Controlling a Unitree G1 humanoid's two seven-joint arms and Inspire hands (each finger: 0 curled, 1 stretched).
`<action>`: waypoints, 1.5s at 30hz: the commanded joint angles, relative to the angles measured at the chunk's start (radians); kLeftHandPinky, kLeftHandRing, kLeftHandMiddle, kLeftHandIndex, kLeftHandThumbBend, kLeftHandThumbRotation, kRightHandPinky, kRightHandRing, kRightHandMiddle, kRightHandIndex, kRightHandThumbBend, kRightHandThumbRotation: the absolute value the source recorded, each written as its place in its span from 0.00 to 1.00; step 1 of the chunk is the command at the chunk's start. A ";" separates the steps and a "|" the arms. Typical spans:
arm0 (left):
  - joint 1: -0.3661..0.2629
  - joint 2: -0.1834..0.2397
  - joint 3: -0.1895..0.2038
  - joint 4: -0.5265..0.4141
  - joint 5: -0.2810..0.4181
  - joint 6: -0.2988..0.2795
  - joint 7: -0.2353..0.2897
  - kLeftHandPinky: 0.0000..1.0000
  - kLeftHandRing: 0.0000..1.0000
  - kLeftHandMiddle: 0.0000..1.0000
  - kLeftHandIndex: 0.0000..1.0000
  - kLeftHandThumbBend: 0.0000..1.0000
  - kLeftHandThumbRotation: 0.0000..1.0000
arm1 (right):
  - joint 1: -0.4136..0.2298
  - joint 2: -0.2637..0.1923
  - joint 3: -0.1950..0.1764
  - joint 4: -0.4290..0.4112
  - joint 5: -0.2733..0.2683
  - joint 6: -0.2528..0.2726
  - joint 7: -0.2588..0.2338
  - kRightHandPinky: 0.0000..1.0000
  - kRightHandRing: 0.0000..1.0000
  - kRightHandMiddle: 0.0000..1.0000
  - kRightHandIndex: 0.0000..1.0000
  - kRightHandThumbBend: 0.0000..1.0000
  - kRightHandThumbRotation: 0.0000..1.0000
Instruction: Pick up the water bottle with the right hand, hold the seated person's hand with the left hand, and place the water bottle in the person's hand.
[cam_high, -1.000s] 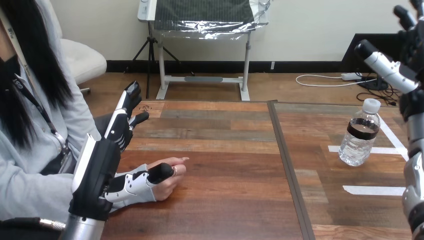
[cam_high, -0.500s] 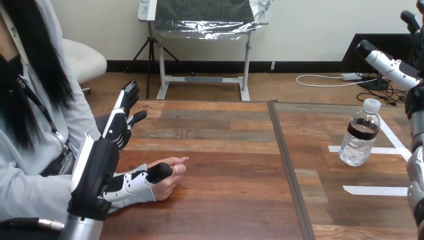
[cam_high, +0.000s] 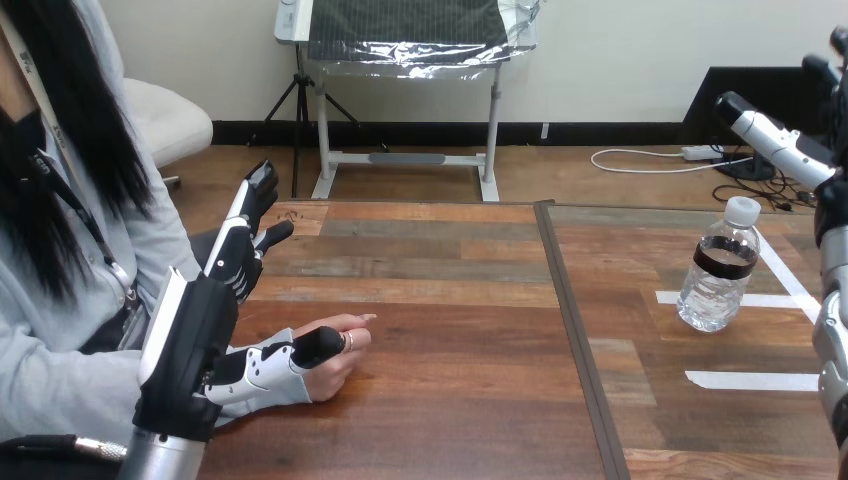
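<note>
The water bottle (cam_high: 720, 272) stands upright and capped on the right part of the table (cam_high: 450, 420), beside white tape marks (cam_high: 750, 380). It is untouched and well apart from the person's hand (cam_high: 338, 352), which is rested on the wood at the near left with its fingers loosely curled. The left hand (cam_high: 190, 350) is raised in the air to the left of that hand. Its fingers (cam_high: 240, 240) are held straight, pointing to the far side, and its thumb (cam_high: 280, 368) only overlaps the person's hand in the view, so neither a touch nor a closed hold is shown. This placing is judged to be in readiness for holding the receiving hand. The right hand (cam_high: 778, 142) is raised at the far right, above and beyond the bottle, spread and empty, with the one digit in view straight. It is judged to be poised for a descent onto the bottle. The pickup is therefore not yet done. A grasp around the clear body below the cap would be called for, with care taken that the light bottle is not tipped.
</note>
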 joint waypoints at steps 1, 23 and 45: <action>-0.038 0.018 0.012 -0.035 -0.030 -0.009 -0.012 0.89 0.99 1.00 0.99 1.00 0.58 | -0.106 -0.027 0.024 0.010 -0.028 0.037 -0.028 0.95 0.97 0.91 0.98 1.00 0.43; -0.031 0.025 0.043 -0.027 0.013 -0.033 0.007 0.86 0.98 1.00 0.98 1.00 0.61 | -0.125 -0.030 0.075 0.050 -0.119 0.179 -0.089 0.92 0.93 0.91 0.96 1.00 0.49; -0.019 0.025 0.044 -0.042 -0.010 -0.034 -0.014 0.85 0.99 1.00 0.99 1.00 0.61 | -0.124 -0.020 0.090 0.069 -0.139 0.284 -0.067 0.85 0.88 0.91 0.96 1.00 0.52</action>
